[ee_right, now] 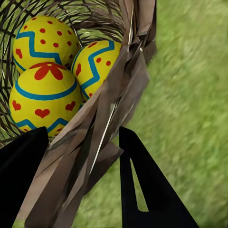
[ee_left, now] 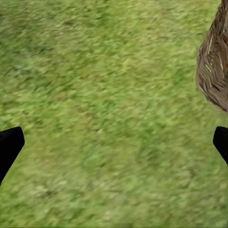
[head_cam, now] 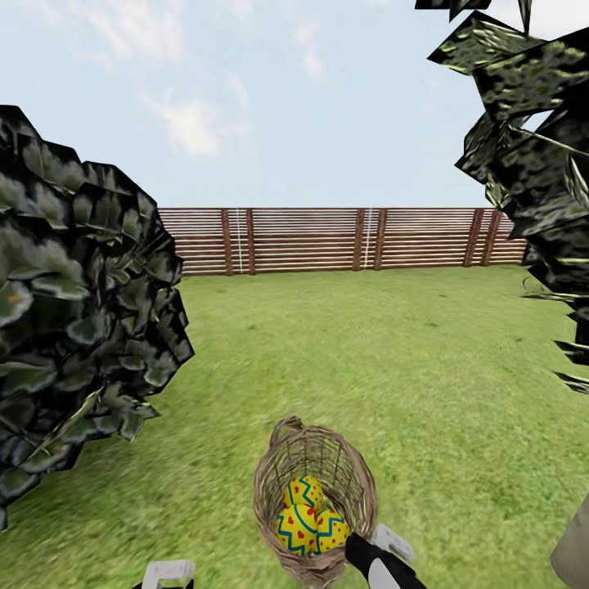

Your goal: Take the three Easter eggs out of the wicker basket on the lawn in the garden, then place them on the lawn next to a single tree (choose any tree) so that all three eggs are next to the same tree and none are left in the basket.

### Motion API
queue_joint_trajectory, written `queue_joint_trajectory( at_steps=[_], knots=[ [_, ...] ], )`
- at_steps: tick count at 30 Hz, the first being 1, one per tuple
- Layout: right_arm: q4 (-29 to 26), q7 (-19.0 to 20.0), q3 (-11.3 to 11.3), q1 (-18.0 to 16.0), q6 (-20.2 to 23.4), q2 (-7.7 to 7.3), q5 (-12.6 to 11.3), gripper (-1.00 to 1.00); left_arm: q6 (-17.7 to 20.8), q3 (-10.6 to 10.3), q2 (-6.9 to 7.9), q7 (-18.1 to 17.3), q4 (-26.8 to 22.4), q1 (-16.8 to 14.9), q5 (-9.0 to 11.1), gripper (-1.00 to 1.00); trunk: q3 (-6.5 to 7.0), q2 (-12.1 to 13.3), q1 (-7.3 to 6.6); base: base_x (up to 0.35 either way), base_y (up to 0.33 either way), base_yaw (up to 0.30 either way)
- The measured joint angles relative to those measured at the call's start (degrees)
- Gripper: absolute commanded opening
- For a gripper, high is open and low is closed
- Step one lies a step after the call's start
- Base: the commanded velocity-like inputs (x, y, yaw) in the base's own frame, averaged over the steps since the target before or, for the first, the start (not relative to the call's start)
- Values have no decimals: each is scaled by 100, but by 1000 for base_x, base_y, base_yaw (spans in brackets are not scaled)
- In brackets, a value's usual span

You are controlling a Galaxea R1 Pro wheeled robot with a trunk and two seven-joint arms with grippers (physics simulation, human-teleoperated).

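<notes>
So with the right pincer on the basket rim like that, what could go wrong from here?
The right pincer straddles the wicker basket rim, not an egg. Moving could tip or drag the basket, and the three Easter eggs might roll out onto the lawn. The eggs sit packed together, so reaching one may nudge the others.

We've got a brown slatted fence [head_cam: 343,239] running across the back; pale blue sky [head_cam: 270,90] with a few thin wispy clouds [head_cam: 192,123] above it.
</notes>
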Motion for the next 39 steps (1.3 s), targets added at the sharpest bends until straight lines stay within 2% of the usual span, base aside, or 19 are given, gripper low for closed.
queue_joint_trajectory(
  at_steps=[8, 13, 21, 39],
  knots=[
    [-2, -1, -2, 1, 3, -1, 3, -100, -1, 1, 0, -1, 6, -1, 0, 100, 11, 0, 0, 332, 0, -211],
    [0, 0, 0, 0, -2, 1, 8, -100, -2, -1, 0, 0, 5, 0, 0, 100, 14, 0, 0, 332, -8, -57],
    [-1, -2, -5, 0, -5, -1, 10, -100, -2, -2, 0, -2, 6, -1, 0, 100, 33, 0, 0, 310, -139, -196],
    [0, -1, 1, 0, -2, 2, 4, -100, -2, 2, 0, 1, 6, 0, 7, 100, 34, 1, 1, 262, -190, -6]
  ],
)
